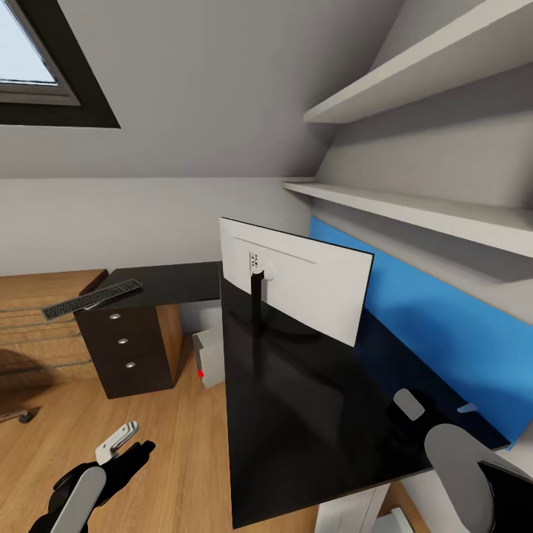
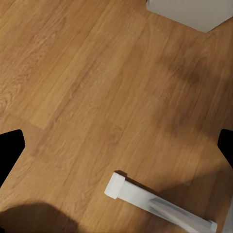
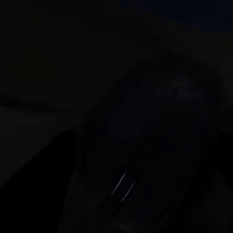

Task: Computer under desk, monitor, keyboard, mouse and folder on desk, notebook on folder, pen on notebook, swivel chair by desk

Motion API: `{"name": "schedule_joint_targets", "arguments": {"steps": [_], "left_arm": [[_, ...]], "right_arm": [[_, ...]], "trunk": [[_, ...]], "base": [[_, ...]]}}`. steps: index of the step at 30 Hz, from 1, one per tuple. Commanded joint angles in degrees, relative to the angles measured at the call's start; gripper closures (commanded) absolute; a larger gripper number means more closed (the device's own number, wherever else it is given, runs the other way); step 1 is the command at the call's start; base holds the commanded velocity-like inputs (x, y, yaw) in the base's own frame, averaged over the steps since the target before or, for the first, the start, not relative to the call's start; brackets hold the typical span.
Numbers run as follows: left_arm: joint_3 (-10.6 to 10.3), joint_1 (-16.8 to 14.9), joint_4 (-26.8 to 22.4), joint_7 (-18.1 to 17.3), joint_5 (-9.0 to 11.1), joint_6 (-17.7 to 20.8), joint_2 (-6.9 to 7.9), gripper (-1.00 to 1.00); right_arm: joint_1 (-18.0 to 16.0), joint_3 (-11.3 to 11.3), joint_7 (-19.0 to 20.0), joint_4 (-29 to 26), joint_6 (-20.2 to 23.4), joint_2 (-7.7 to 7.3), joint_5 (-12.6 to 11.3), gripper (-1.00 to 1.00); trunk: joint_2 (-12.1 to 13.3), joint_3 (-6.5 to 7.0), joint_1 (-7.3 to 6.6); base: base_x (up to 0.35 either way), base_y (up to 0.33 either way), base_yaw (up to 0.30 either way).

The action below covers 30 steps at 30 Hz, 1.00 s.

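The monitor [image 1: 307, 285] stands on the glossy black desk [image 1: 296, 422] with its white back toward me. The keyboard [image 1: 92, 297] lies on the desk's far left wing, above the drawer unit [image 1: 126, 344]. The computer [image 1: 208, 360] sits on the floor under the desk. My left gripper [image 1: 122, 444] [image 2: 116, 145] hangs open over bare wooden floor. My right gripper [image 1: 437, 406] is low over the desk's near right corner. A dark rounded shape [image 3: 145, 145], perhaps the mouse, sits close in front of it, and any grip on it is too dark to judge. Folder, notebook and pen are out of view.
A chrome leg with a caster [image 1: 18, 414], probably the swivel chair's, pokes in at the left edge. A white bar [image 2: 155, 204] shows low over the floor. A blue wall panel [image 1: 444, 333] and two shelves [image 1: 414, 211] back the desk. Open floor lies left of the desk.
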Motion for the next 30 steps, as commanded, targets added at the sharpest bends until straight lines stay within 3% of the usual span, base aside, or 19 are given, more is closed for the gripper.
{"name": "schedule_joint_targets", "arguments": {"steps": [1, 8, 21, 22, 25, 30], "left_arm": [[0.0, 0.0, -0.1, 0.4, 0.6, 0.1, 0.01, -1.00], [-0.1, 0.0, 0.0, 0.2, 0.5, 0.1, 0.01, -1.00], [-0.4, 0.0, 0.3, 0.2, 0.7, 0.0, -0.08, -1.00], [-0.8, 0.0, 0.5, 0.2, 0.7, 0.0, -0.08, -1.00], [-1.7, 0.0, 2.0, 0.2, 0.0, -0.1, -0.08, -1.00], [-3.6, 0.0, 3.8, 0.2, -1.1, -1.8, -0.03, -1.00]], "right_arm": [[0.0, -0.3, -0.1, -0.1, 0.1, 0.00, -1.1, 1.00], [0.0, -0.3, -0.1, -0.1, 0.0, -0.01, -1.0, 1.00], [0.0, -0.4, -0.1, -0.5, -0.7, -0.01, -1.0, 1.00], [0.1, -0.3, -0.3, -0.6, -3.5, 0.16, -0.8, 1.00], [0.1, -0.2, -1.8, -0.9, -5.9, 0.46, -0.6, 1.00], [0.3, 0.0, -4.6, -5.6, -7.0, 3.51, 0.2, 1.00]], "trunk": [[0.0, -0.09, 0.01], [0.0, -0.09, 0.01], [5.2, 2.24, -2.84], [5.6, 2.42, -3.06], [6.8, 2.96, -3.72], [8.8, 3.86, -4.82]], "base": [[0.000, 0.000, 0.000], [0.000, 0.000, 0.000], [0.000, 0.000, 0.000], [0.000, 0.000, 0.000], [0.000, 0.000, 0.000], [0.000, 0.000, 0.000]]}}
